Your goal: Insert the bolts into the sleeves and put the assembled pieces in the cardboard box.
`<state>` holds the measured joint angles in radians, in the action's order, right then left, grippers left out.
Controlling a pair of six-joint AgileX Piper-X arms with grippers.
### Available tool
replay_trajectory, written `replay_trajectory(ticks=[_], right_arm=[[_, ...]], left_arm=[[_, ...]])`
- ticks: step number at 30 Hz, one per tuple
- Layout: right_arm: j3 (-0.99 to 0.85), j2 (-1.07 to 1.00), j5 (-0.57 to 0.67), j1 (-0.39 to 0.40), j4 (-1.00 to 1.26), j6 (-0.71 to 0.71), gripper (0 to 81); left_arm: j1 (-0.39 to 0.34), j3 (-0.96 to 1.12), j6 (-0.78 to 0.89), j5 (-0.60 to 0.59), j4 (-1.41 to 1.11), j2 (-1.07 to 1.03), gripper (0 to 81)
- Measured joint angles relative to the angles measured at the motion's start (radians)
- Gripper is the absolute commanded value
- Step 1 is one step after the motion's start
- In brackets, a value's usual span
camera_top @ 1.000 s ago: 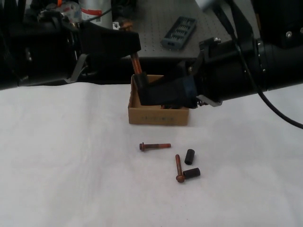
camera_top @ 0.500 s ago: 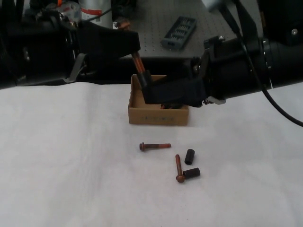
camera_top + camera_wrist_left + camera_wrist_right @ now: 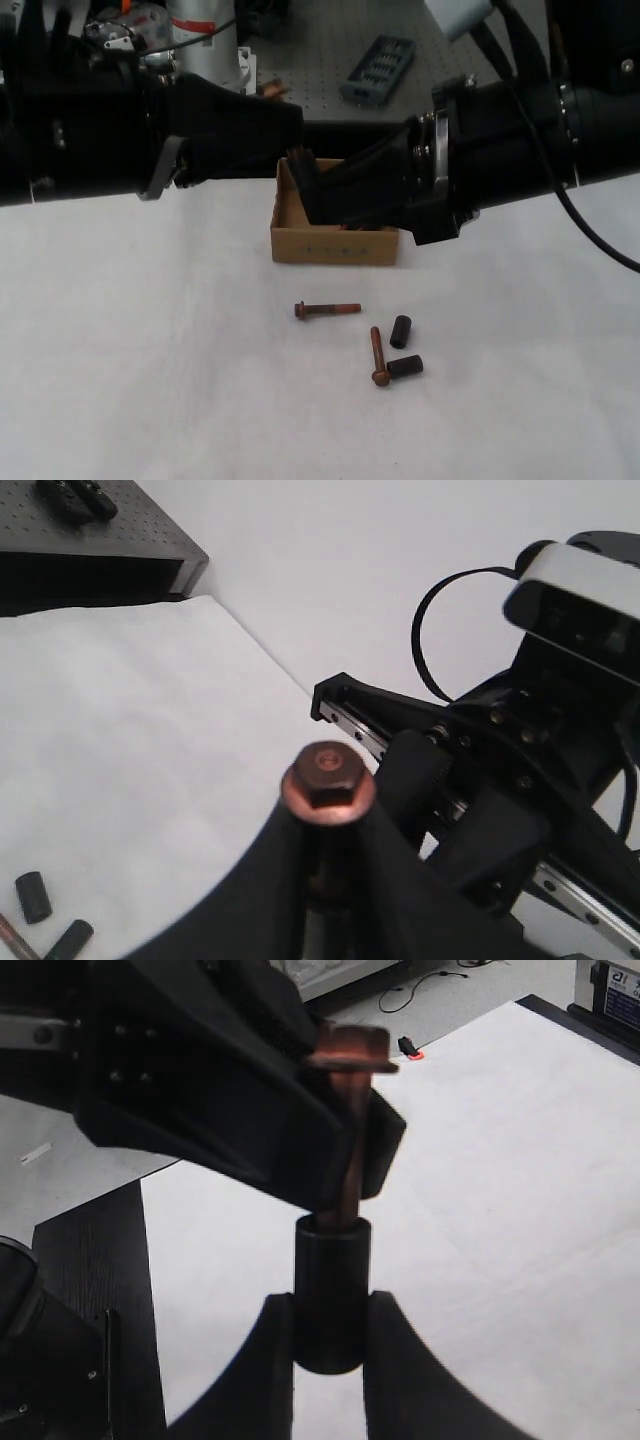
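The fingers of the left gripper [image 3: 328, 832] are closed on the shank of a copper-coloured bolt with a hexagonal head [image 3: 328, 778], just under the head. The fingers of the right gripper [image 3: 330, 1348] are clamped on a black cylindrical sleeve [image 3: 331, 1280], one finger on each side of it. The sleeve stands upright between them. The lower end of the bolt is inside the top opening of this sleeve, and the bolt leans a little against the sleeve's axis. Most of the shank is outside the sleeve.

In the high view, both grippers meet above the small brown cardboard box [image 3: 335, 248], over its back corner on the left arm's side. The box stands on the white surface [image 3: 150, 350].

In front of the box, well apart from it, lie two more parts of each kind. One loose copper bolt [image 3: 328, 309] lies nearest to the box. A second loose bolt [image 3: 377, 355] lies farther from it. One loose black sleeve [image 3: 401, 331] is just beside the second bolt. Another loose black sleeve [image 3: 405, 367] lies at this bolt's head.
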<state>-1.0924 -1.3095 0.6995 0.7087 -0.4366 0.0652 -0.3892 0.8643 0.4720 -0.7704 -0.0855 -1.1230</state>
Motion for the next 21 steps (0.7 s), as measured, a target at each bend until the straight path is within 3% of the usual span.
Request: replay_trajectory(ticks=[15, 18, 21], right_arm=[[0.000, 0.000, 0.018, 0.000, -0.002, 0.003, 2.9], [0.000, 0.000, 0.026, 0.000, -0.001, 0.006, 2.9], [0.000, 0.003, 0.022, -0.001, -0.003, 0.011, 2.9]], left_arm=[[0.002, 0.000, 0.000, -0.043, 0.001, 0.000, 0.3], [0.009, 0.000, -0.002, -0.087, 0.001, 0.000, 10.8], [0.008, 0.000, -0.002, -0.120, 0.009, 0.000, 31.4]])
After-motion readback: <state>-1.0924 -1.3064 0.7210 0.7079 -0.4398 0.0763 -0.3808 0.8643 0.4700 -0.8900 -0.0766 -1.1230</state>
